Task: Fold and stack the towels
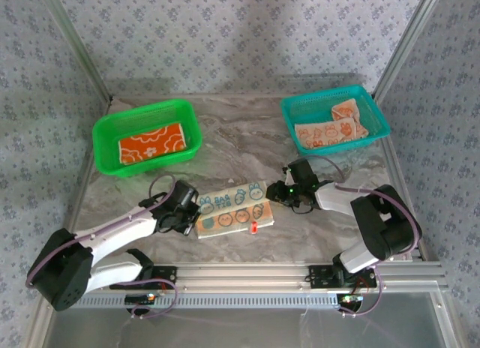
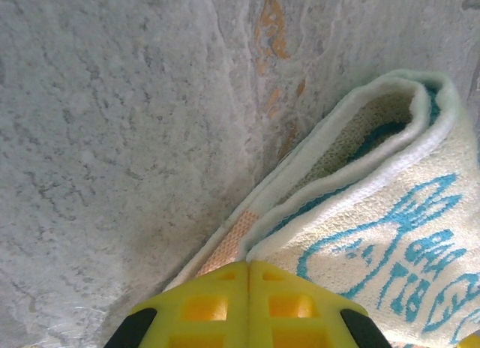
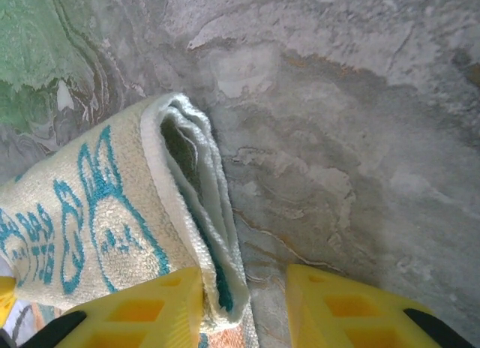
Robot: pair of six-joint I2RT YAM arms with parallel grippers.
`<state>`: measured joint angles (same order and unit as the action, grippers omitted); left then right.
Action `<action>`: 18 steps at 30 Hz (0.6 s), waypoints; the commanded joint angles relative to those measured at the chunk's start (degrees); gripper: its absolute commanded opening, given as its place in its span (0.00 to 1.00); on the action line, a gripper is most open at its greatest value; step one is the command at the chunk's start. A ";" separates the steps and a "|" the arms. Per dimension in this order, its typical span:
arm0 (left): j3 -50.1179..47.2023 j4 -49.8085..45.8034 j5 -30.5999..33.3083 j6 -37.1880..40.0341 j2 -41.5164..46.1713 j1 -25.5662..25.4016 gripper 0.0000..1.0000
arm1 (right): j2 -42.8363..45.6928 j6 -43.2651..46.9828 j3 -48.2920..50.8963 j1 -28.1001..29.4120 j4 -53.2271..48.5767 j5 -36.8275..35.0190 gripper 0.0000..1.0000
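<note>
Depicts the folding step, near its close. Shows the bunny towel lying on the desk between the two arms, already doubled into a narrow strip, with rolled fold edges visible at both ends in the wrist views.

Places the left pincer at the strip's left end, pads pressed together with no gap. Cannot tell of any cloth nipped between them; notes only a peach-toned edge running under the tips.

Places the right pincer at the strip's right end, jaws standing apart, with the towel's folded edge lying in the gap against one finger and clear of the other. Grips nothing, then, on the right.

Locates the other towels at the back of the desk: an orange towel folded in the green basket, and peach towels loose in the teal basket.

Reads as a fold nearly set, with transfer to the stack pending. Calls next for a firm pinch on the right-hand fold through all layers, matched by a grip on the left, then a level lift, probably toward the teal basket, keeping the layers aligned. Risks unrolling the fold by catching only the top layer.
</note>
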<state>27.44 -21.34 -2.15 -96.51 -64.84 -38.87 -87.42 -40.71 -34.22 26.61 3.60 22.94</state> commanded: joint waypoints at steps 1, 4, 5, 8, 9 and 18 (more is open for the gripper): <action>0.95 0.40 -0.24 1.08 -0.53 0.27 0.01 | -1.83 -0.19 -1.25 1.14 2.49 3.50 0.28; 0.95 0.37 -0.26 1.15 -0.55 0.27 0.01 | -1.72 -0.66 -0.94 1.47 2.56 3.56 0.20; 0.87 0.41 -0.29 1.10 -0.48 0.31 0.01 | -1.63 -0.84 -0.86 1.48 2.44 3.54 0.17; 0.88 0.20 -0.22 1.20 -0.30 0.35 0.01 | -0.37 -0.87 -0.45 1.42 1.52 2.75 0.04; 0.94 -0.07 -0.18 1.22 -0.19 0.29 0.01 | 0.46 -0.58 -0.49 1.39 0.54 1.96 0.03; 2.29 -1.98 0.48 3.07 0.86 1.03 0.01 | 3.66 3.81 -2.92 -0.46 -6.96 0.68 0.17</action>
<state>27.81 -21.54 -2.13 -95.00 -64.90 -38.30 -84.42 -39.03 -35.66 26.79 0.43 24.05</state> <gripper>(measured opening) 0.041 0.169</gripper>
